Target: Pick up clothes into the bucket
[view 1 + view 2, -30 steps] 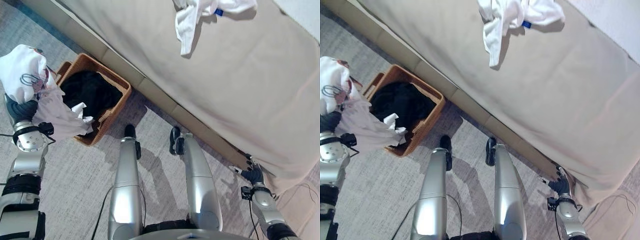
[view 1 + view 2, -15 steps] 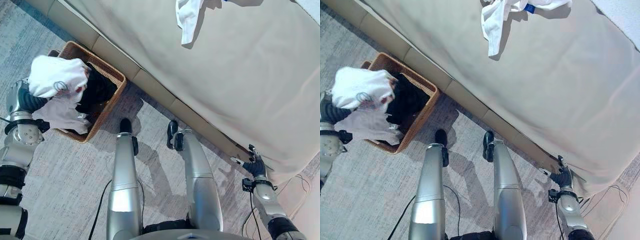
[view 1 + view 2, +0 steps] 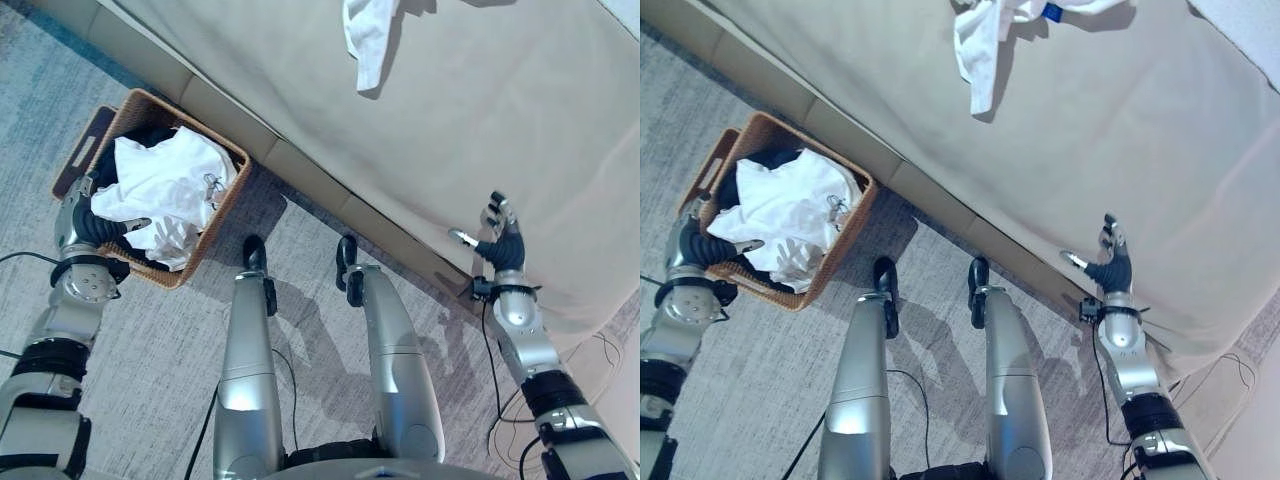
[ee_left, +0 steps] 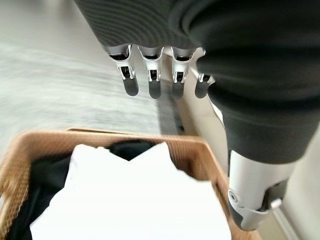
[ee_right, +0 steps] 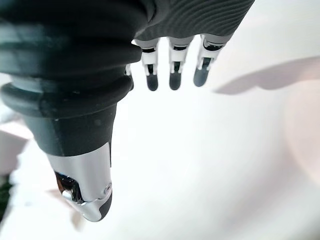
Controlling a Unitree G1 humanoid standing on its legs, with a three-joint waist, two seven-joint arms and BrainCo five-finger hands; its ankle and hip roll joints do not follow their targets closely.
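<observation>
A white T-shirt (image 3: 160, 185) with a small unreadable print lies in the wicker basket (image 3: 232, 190) beside the bed's (image 3: 420, 150) edge, left hand (image 3: 100, 228) and right hand (image 3: 497, 238) fingers spread, empty.

A grey, finely striped carpet (image 3: 150, 380) covered the floor, running up to the base of a bed (image 3: 480, 130) whose beige cover spread wide and smooth — draping down over the corner at the robot's right. On the carpet, close against the bed's padded side panel (image 3: 300, 170), stood a woven brown basket (image 3: 238, 170), a white garment (image 3: 160, 185) heaped on top of dark clothing (image 3: 765, 160) inside it. On the bed cover, well apart from the basket, lay a crumpled white piece of clothing (image 3: 365, 35) — one strip of it trailing toward the bed's edge, a small blue tag (image 3: 1049, 12) showing on it.
</observation>
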